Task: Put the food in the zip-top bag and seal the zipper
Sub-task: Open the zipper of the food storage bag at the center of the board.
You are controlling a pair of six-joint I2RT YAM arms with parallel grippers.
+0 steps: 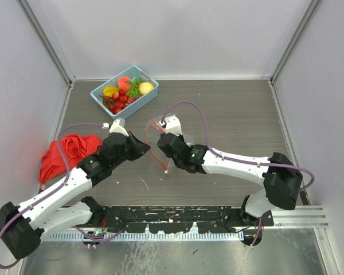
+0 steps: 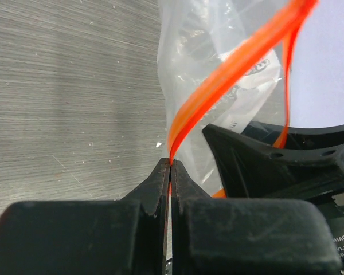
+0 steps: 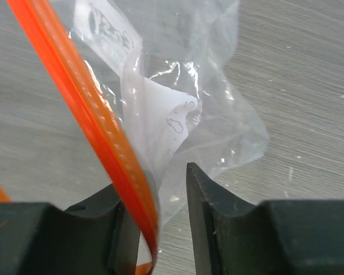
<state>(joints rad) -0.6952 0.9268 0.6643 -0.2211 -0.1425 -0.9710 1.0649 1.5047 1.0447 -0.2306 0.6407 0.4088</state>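
Note:
The toy fruits lie in the light-blue mesh basket at the back left: strawberries, grapes, a lemon and a peach. The clear zip-top bag hangs between my two grippers at mid-table. My left gripper is shut on the red-orange zipper strip, which rises from its tips. My right gripper is open. The zipper strip and the bag film pass between its jaws, with the strip lying against the left finger. The bag holds no fruit that I can see.
A red cloth lies crumpled at the left wall beside my left arm. The right gripper's black body is close beside my left fingers. Walls enclose the table on the left, back and right.

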